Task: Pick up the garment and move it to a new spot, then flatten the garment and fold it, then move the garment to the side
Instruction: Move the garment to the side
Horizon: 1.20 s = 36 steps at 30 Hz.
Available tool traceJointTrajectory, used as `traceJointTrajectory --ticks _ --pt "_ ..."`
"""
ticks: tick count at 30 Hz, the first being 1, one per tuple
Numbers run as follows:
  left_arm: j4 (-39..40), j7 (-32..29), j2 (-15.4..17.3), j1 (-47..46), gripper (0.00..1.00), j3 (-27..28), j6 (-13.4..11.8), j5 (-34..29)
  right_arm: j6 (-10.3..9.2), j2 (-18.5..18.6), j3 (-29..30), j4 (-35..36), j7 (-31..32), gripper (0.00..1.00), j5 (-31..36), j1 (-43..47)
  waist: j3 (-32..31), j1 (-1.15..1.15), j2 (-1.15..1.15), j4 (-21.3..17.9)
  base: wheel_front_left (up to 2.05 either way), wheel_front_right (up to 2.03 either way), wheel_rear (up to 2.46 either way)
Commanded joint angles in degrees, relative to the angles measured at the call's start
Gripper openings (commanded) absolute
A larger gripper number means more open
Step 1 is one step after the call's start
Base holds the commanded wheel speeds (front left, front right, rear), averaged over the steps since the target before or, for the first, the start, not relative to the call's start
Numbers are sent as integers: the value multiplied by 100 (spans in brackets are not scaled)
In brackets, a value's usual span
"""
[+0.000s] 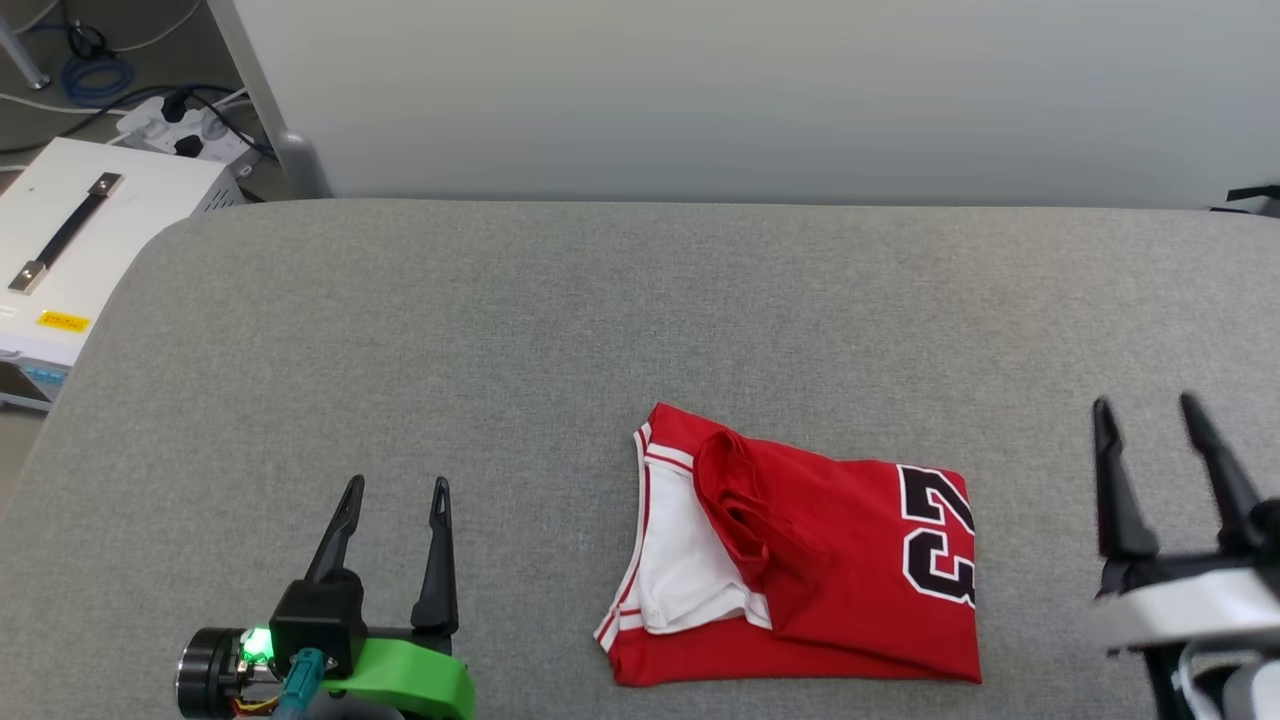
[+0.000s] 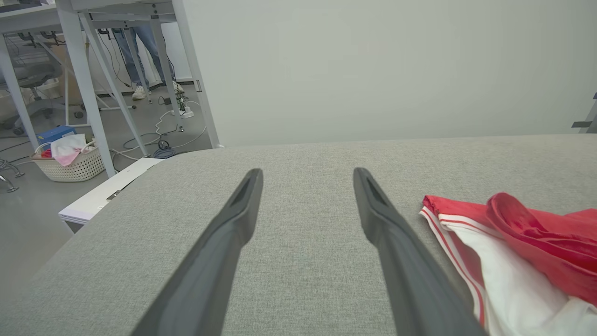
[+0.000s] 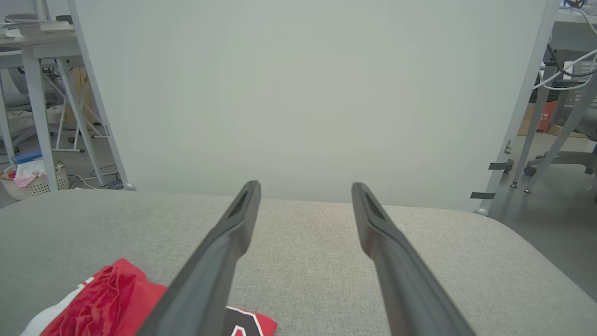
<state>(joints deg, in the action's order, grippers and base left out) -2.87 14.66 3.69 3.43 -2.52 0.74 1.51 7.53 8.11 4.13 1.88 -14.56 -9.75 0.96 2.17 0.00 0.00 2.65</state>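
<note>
A grey, cloth-covered bench (image 1: 600,300) with rounded corners spans the head view, and a plain pale wall panel (image 1: 760,100) stands along its far edge at 12 o'clock. Off the bench corner at 10 o'clock, a white case (image 1: 140,210) with a black strap handle sits on the floor, with a power strip (image 1: 175,125) and loose cables beyond it.

In the left wrist view, at 9 o'clock, a pale woven basket (image 2: 74,168) stands on the grey floor (image 2: 23,214) beside white table legs. It holds pink and white cloths (image 2: 67,148) (something red shows among them too). A person's legs (image 2: 149,46) in jeans stand further back, at 11 o'clock.

The shirt (image 1: 800,560) lies folded on the bench at 5 o'clock in the head view. It is red, with a white sleeve tucked on its left half and the black "23" on its right edge.

The left hand (image 1: 396,484) is at 7 o'clock with its fingers spread, gripping nothing, apart from the shirt. The right hand (image 1: 1146,403) is at 4 o'clock, likewise spread and empty, just off the shirt's right side.
</note>
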Motion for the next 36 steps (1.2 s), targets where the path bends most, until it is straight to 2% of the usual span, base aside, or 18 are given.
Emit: traceJointTrajectory --ticks 1,4,8,15,21,25,29,36 --pt "24 34 22 -7 100 1 16 -11 -4 127 41 17 -43 100 -45 -261 49 0 0 10 0 0 0" --pt "31 34 18 -54 100 -10 18 -8 -4 356 81 72 63 100 -107 -652 127 0 0 23 0 0 0" --pt "21 34 6 -134 100 -55 25 -3 -4 742 -50 33 738 100 -488 -1188 235 0 0 69 0 0 0" --pt "2 34 -12 -229 100 -108 31 19 -4 1530 -703 -38 2787 100 -1685 -1706 380 0 0 178 0 0 0" --pt "-1 34 -22 -297 100 -121 31 21 -4 2077 -1332 -161 4522 100 -2575 -1756 496 0 0 249 0 0 0" --pt "7 34 -31 -378 100 -159 40 24 -4 2247 -1594 -280 5448 100 -3061 -1668 611 0 0 308 0 0 0" --pt "8 34 -40 -464 100 -211 54 36 -4 2287 -1719 -386 5987 100 -3427 -1514 727 0 0 383 0 0 0" --pt "21 34 -52 -572 100 -241 56 59 -4 2150 -1854 -650 6187 100 -3657 -1287 976 0 0 485 0 0 0"
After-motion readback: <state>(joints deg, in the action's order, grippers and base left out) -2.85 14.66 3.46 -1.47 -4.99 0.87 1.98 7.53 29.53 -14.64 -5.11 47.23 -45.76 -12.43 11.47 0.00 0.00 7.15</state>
